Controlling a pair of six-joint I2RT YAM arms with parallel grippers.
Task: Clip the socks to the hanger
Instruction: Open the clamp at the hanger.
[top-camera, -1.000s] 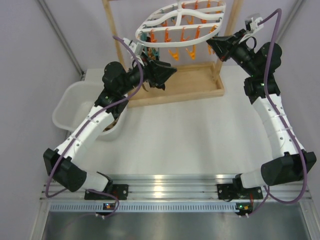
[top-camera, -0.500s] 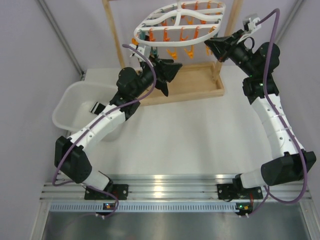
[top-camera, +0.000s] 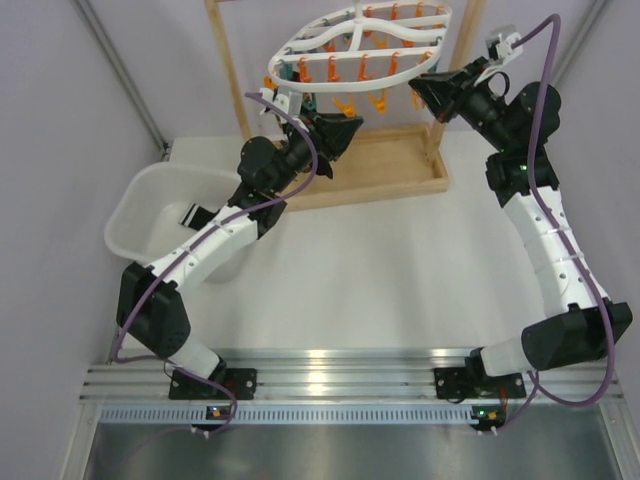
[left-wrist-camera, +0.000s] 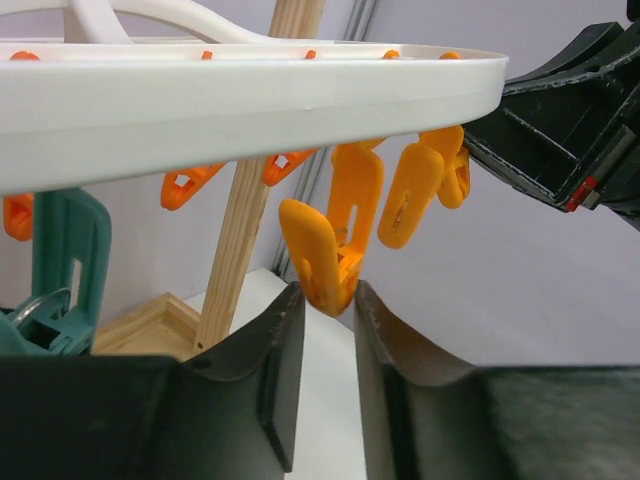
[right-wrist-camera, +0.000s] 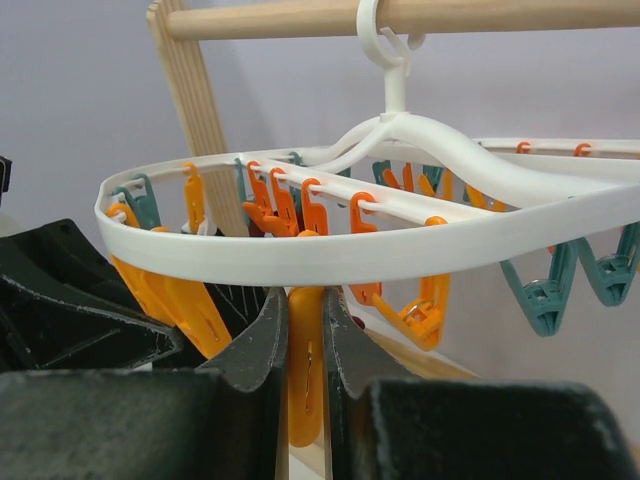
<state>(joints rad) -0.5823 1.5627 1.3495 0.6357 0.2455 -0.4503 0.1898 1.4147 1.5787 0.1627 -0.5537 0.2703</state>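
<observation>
Tub (top-camera: 135, 215) of white plastic stands at nine o'clock on the table (top-camera: 400, 270). Toward eleven o'clock the left gripper (left-wrist-camera: 328, 300) reaches up under the near-left rim of the hanger (right-wrist-camera: 350, 255). Its jaws are drawn narrow on the lower tip of an orange peg (left-wrist-camera: 325, 260), one finger touching each side.

The white oval hanger hangs level at twelve o'clock. Its hook is looped over the top rail (right-wrist-camera: 300, 18) of the wooden stand (top-camera: 380, 170), whose tray-like base rests on the table beneath. Orange pegs dangle under most of the lattice. Teal pegs (right-wrist-camera: 545, 290) hang at its left end in the overhead view, and more show at the right of the right wrist view.

At one o'clock the right gripper (right-wrist-camera: 305, 305) meets the hanger's right end. Its jaws are clamped on another orange peg (right-wrist-camera: 305, 370), which hangs upright between the fingers just below the rim.
</observation>
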